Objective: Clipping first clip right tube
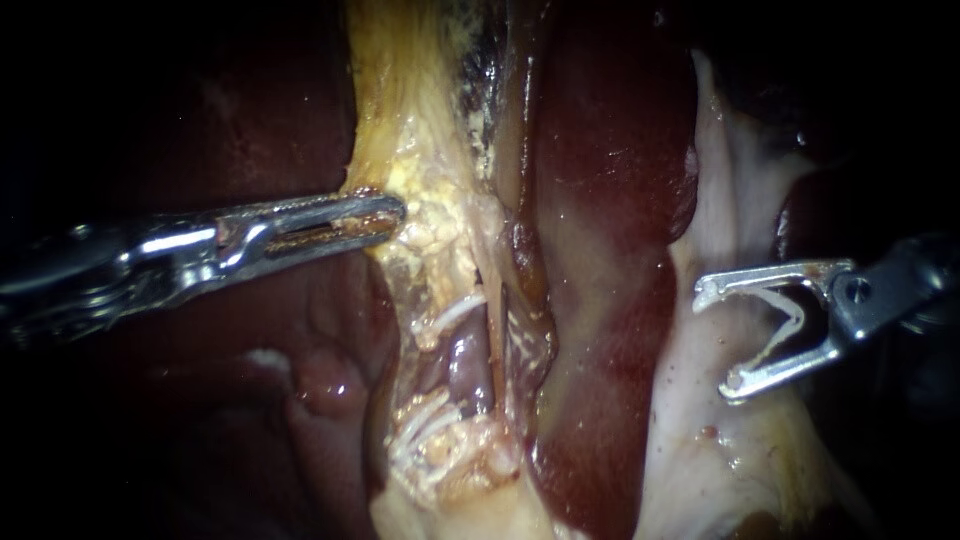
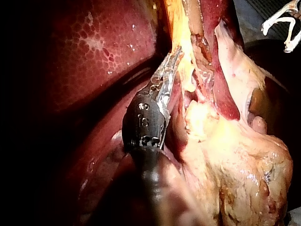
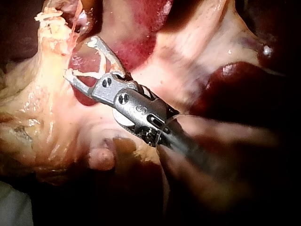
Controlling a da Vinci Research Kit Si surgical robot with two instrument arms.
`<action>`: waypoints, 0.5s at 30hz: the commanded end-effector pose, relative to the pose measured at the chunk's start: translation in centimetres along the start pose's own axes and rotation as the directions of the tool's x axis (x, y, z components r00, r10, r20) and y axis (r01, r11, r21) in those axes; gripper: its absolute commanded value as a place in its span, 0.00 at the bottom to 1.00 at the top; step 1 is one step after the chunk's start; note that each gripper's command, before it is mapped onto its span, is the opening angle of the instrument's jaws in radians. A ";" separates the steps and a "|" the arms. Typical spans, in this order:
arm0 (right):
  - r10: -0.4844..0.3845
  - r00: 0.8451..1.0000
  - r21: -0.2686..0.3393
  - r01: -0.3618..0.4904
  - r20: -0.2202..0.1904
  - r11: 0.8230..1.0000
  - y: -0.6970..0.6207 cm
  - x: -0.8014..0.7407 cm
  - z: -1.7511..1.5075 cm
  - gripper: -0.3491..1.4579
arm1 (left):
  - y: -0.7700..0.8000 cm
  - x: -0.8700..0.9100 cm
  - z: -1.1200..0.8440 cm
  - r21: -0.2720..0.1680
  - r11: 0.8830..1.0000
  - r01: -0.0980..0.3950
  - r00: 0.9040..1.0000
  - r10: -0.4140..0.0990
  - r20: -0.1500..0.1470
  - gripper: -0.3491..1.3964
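My left instrument (image 1: 392, 214) comes in from the left, its jaws shut on the edge of the yellow fatty tissue (image 1: 425, 150) above the opened window. In that window a purplish tube (image 1: 466, 365) runs downward, with a thinner pale strand (image 1: 497, 330) beside it; I cannot tell which is the right tube. My right instrument (image 1: 715, 342) stands wide apart at the right over pale tissue (image 1: 720, 200), well away from the tubes. A white V-shaped clip (image 1: 790, 318) sits between its jaws, touching both. The right wrist view shows the same clip (image 3: 87, 74) in the jaws (image 3: 80, 59).
A dark red liver lobe (image 1: 600, 200) lies between the window and my right instrument. More liver (image 2: 94, 56) lies beside my left instrument (image 2: 174, 56). White clips cross the lower window. Lumpy yellow fat (image 2: 235, 155) fills the near side.
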 end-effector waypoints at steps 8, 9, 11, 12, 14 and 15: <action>0.019 1.000 0.025 -0.019 -0.003 1.000 -0.01 -0.13 0.44 0.52 | 0.00 -0.22 -0.21 0.007 1.000 0.009 1.000 -0.009 -0.008 0.00; 0.029 1.000 0.028 -0.028 -0.003 0.999 -0.01 -0.16 0.52 0.52 | 0.00 -0.25 -0.25 0.006 1.000 0.011 1.000 -0.011 -0.003 0.00; 0.047 0.999 0.031 -0.047 0.001 0.998 0.02 -0.24 0.72 0.52 | -0.01 -0.34 -0.36 0.005 1.000 0.016 1.000 -0.016 0.011 0.00; 0.068 0.998 0.034 -0.068 0.002 0.997 0.05 -0.28 0.85 0.52 | -0.02 -0.38 -0.42 0.004 1.000 0.019 1.000 -0.019 0.017 0.00; 0.104 0.995 0.038 -0.104 0.002 0.994 0.08 -0.37 1.04 0.52 | -0.05 -0.43 -0.50 0.005 1.000 0.029 0.999 -0.029 0.024 0.00; 0.118 0.993 0.042 -0.118 0.000 0.992 0.10 -0.43 1.16 0.52 | -0.08 -0.46 -0.55 0.005 0.999 0.032 0.999 -0.032 0.029 0.00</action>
